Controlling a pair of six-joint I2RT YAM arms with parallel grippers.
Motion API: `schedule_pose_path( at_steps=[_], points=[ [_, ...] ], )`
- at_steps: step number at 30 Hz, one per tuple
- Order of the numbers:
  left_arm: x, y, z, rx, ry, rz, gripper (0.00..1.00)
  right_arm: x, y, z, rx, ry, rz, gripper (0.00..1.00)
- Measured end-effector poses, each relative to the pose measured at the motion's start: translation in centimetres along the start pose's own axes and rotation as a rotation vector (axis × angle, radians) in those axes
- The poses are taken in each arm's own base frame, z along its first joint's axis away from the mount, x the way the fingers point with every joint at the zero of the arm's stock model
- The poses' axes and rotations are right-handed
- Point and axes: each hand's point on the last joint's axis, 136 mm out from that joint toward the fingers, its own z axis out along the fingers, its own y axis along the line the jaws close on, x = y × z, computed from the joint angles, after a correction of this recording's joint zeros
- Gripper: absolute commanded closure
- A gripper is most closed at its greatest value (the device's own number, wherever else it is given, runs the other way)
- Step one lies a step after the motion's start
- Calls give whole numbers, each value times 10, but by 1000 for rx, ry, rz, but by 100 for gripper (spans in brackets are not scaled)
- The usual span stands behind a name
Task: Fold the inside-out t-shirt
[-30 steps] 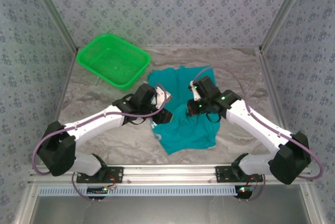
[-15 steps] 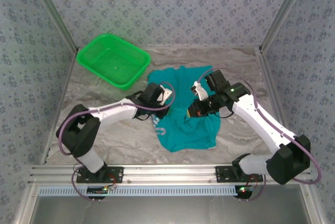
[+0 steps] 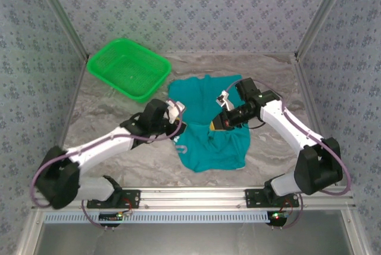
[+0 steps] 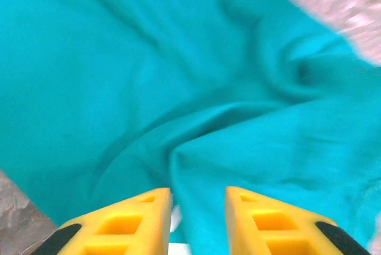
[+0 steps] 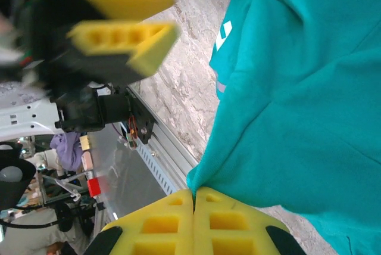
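The teal t-shirt (image 3: 217, 148) lies crumpled on the marbled table between the two arms, with white lettering (image 5: 223, 33) on one fold. My right gripper (image 5: 194, 192) is shut on a fold of the t-shirt (image 5: 297, 88) and holds it lifted off the table; in the top view it (image 3: 221, 121) sits over the shirt's middle. My left gripper (image 4: 198, 192) stands open just above the t-shirt (image 4: 149, 58), a raised fold of cloth lying between its yellow fingers (image 4: 137, 216). From above, the left gripper (image 3: 178, 114) is at the shirt's left edge.
A bright green mesh basket (image 3: 128, 67) stands at the back left. A metal rail (image 3: 190, 195) runs along the near table edge with both arm bases. Patterned walls close in the left, back and right sides.
The left gripper has drawn back a little to the left edge of the shirt. The right arm has shifted its elbow while keeping hold of the cloth.
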Motion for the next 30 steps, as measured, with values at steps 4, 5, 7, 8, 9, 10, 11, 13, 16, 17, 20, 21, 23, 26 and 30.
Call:
schedule_pose_path(
  at_steps=[4, 5, 7, 8, 9, 10, 11, 13, 16, 17, 20, 21, 23, 26, 30],
  points=[
    [-15, -47, -5, 129, -66, 82, 66, -1, -4, 4, -5, 7, 10, 100],
    [-13, -55, 0, 153, -55, 96, 65, -1, -5, 4, -2, 6, 11, 100],
    [-4, -68, 15, 187, -11, 109, 63, -3, -10, 2, 20, -3, 14, 98],
    [1, -71, 25, 195, 16, 111, 62, -4, -15, 1, 41, -11, 18, 98],
    [4, -72, 36, 198, 38, 111, 61, -5, -23, 0, 70, -21, 28, 98],
    [6, -72, 45, 197, 55, 110, 60, -6, -33, -2, 99, -32, 42, 98],
    [9, -71, 56, 194, 74, 107, 60, -7, -45, -5, 135, -47, 62, 98],
    [13, -69, 76, 189, 107, 102, 59, -8, -71, -12, 212, -78, 106, 97],
    [18, -66, 103, 178, 144, 96, 62, -11, -105, -20, 307, -131, 141, 97],
    [19, -65, 111, 174, 154, 94, 65, -12, -116, -20, 336, -143, 149, 95],
    [18, -60, 127, 158, 167, 90, 84, -19, -141, -15, 405, -165, 166, 86],
    [16, -58, 129, 151, 165, 89, 87, -22, -146, -14, 420, -178, 167, 83],
    [14, -50, 129, 136, 162, 69, 92, -27, -152, -14, 447, -207, 165, 77],
    [9, -27, 129, 101, 155, 21, 98, -35, -155, -20, 498, -261, 146, 68],
    [5, 9, 126, 48, 143, -44, 98, -34, -140, -30, 558, -330, 75, 61]
  ],
)
